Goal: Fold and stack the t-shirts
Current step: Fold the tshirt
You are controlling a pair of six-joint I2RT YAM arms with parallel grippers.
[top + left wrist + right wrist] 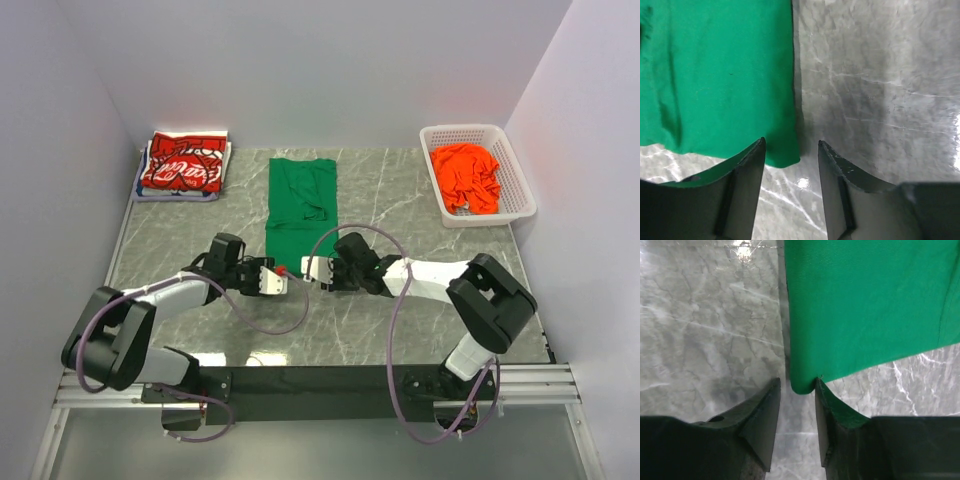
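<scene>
Red t-shirt (183,165): folded, white print up, at the far left corner of the tabletop (420,320).
Left gripper (275,280): low over the marble at the near left corner of the green strip. Its jaws stand wide, and in the left wrist view that corner lies in the gap with nothing clamped.
Green t-shirt (302,205): in the middle, already folded into a long narrow strip running from the far edge toward the near one, with some wrinkles at mid-length.
Right gripper (308,268): at the strip's near right corner. Its gap is narrower, and the cloth tip sits just between the fingertips, not pinched.
Orange t-shirt (466,176): crumpled and unfolded in the white basket (520,190) at the far right corner.
Handling: light, limp cotton in several layers. It will likely sag and slide on the glossy marble.
Hold: probably the two near corners, pinching through all layers, then lifting evenly so the hem stays square.
</scene>
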